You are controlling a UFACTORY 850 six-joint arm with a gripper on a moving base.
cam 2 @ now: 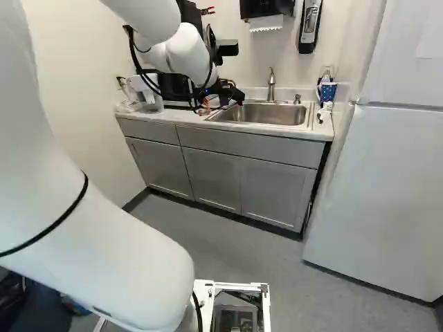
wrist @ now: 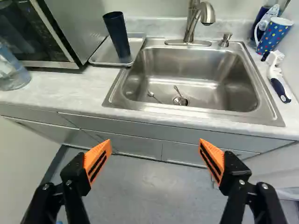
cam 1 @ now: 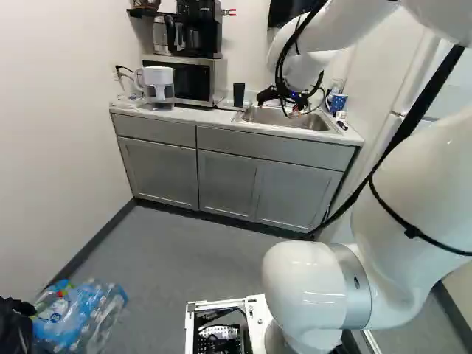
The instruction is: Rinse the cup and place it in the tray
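Observation:
The gripper (cam 1: 296, 112) hangs in front of the sink in the left base view. Seen from the wrist, my gripper (wrist: 155, 154) has its orange-padded fingers spread wide with nothing between them. A dark tumbler-shaped cup (wrist: 117, 36) stands upright on a shallow metal tray (wrist: 99, 57), ahead of the fingers, beyond the counter's front edge. The same cup (cam 1: 238, 94) shows left of the gripper in the left base view. The steel sink (wrist: 191, 70) lies beside the tray, with the faucet (wrist: 206, 15) at its back rim.
A microwave (wrist: 70, 28) borders the tray, with a water pitcher (cam 1: 159, 85) beyond it. Small utensils (wrist: 178, 91) lie in the sink. A polka-dot mug (wrist: 274, 35) and a brush (wrist: 278, 84) are on the counter's other side. The refrigerator (cam 2: 387, 187) stands right of the counter.

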